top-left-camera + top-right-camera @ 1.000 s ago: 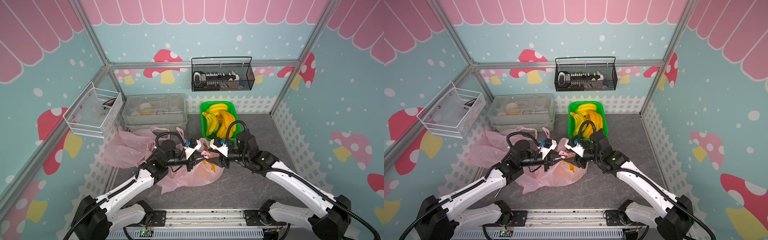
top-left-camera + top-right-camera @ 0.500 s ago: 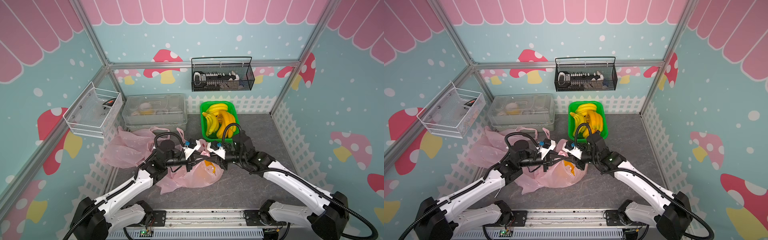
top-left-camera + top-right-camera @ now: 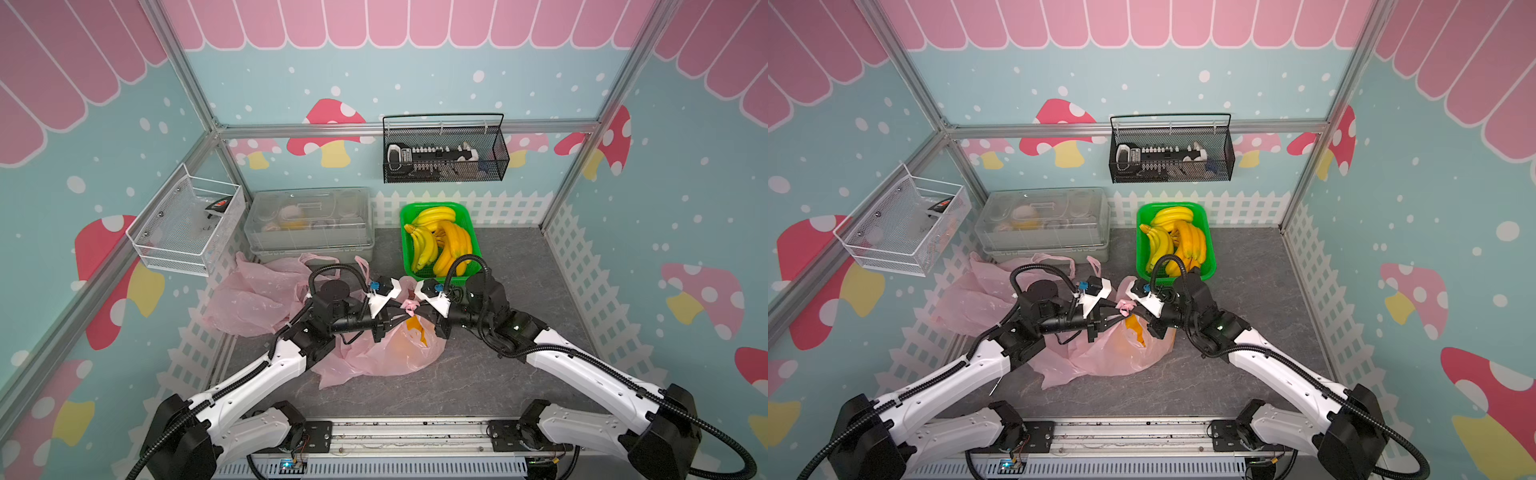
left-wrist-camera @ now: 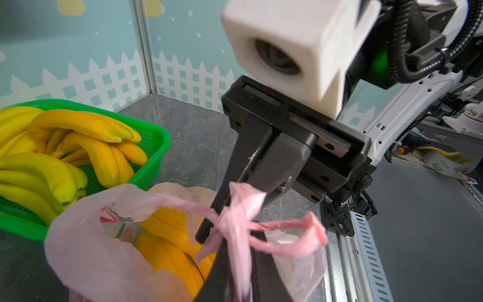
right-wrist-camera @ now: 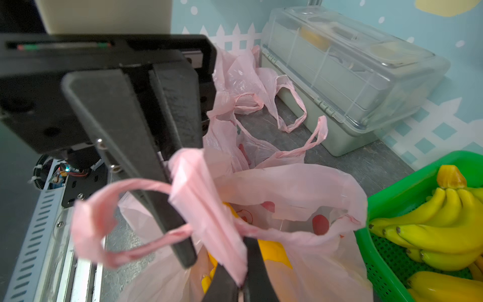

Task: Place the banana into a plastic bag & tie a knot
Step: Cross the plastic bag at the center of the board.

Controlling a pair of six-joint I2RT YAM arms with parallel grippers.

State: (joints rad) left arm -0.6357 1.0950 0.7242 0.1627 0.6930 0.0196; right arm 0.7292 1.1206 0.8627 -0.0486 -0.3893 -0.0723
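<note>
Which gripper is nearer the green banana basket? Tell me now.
Right. The right gripper sits just in front of the green basket; the left gripper is farther off, on the other side of the bag handles.

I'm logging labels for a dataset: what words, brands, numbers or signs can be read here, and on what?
Nothing reads as legible text.
Translucent pink plastic bag: red and green printed motif, no words legible.
Dark device in the black wire basket: white marks, too small.
Dark item in the white mesh basket: red patch, too small.
White packet beyond the table: print blurred.
</note>
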